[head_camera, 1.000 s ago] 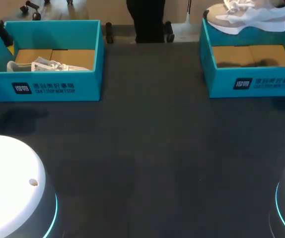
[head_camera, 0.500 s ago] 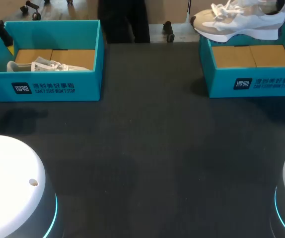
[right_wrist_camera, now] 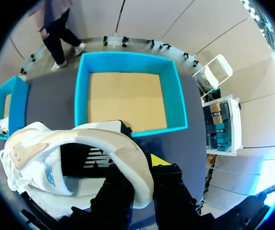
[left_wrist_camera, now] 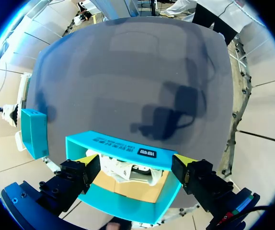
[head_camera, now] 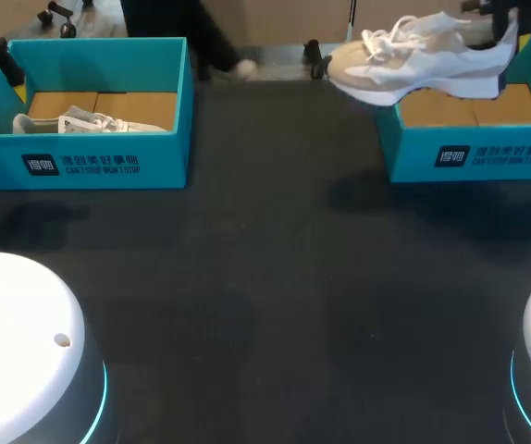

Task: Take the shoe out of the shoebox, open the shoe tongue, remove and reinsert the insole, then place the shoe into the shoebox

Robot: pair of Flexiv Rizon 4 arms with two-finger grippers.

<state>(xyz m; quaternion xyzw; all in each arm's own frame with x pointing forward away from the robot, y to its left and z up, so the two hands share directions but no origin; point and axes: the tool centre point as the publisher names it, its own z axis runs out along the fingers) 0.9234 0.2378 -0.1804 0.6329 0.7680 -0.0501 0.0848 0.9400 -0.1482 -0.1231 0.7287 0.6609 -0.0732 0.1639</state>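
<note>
Heel collar of the shoe (right_wrist_camera: 56, 153) is clamped between the fingers of the right gripper (right_wrist_camera: 140, 168). The white-and-tan shoe is held in the air at the far right of the table (head_camera: 275, 277). Its toe is pointed left, out past the left wall of the right box (head_camera: 469, 155), and its heel is over that box. Only a bare cardboard floor is seen inside the right box. The left gripper (head_camera: 6, 60) is placed at the far left corner of the left box (head_camera: 108, 165) with its yellow tips spread wide and nothing gripped between them. A second shoe (left_wrist_camera: 128, 170) — white, laces up — is seen lying inside the left box, against its near wall.
</note>
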